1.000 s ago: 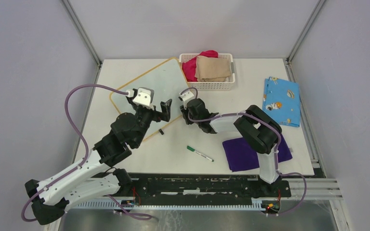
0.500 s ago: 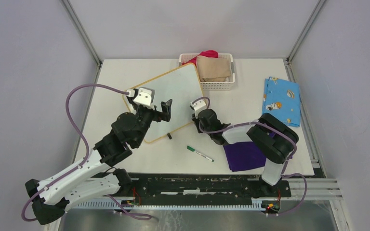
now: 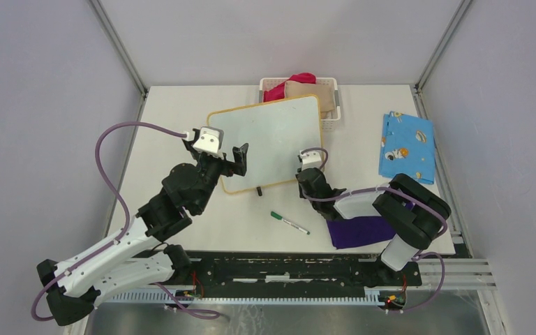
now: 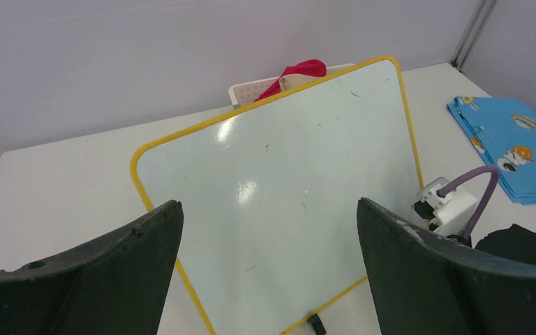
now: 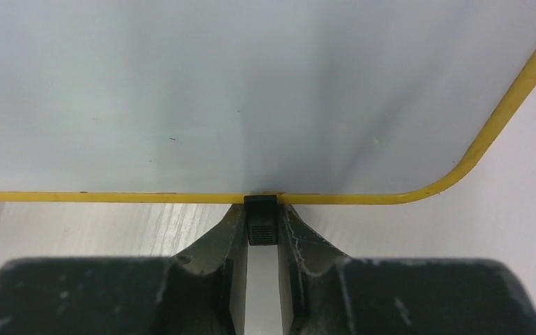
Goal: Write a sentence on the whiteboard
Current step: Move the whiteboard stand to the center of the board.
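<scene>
Where the pale grey wall closes the left side, a metal post [image 3: 115,45] slants up from the far corner of the white table [image 3: 174,105], whose left part lies bare. Over it the left gripper [image 4: 269,206] hangs with its jaws spread wide, holding nothing, above the near left edge of the whiteboard [image 3: 272,139]. That board sits mid-table, its yellow-framed face plain white with faint marks. Its far edge overlaps a white basket [image 3: 331,120] of red [image 3: 296,79] and tan [image 3: 313,88] cloth; whether it touches the basket I cannot tell. At the near edge the right gripper [image 5: 262,234] is closed on one black foot [image 5: 261,204]. A green marker [image 3: 289,222] lies on the table well in front of the board. Right of that, a purple cloth [image 3: 356,230] lies under the right arm. A blue patterned cloth [image 3: 407,146] rests near the right edge, beside the grey right wall.
</scene>
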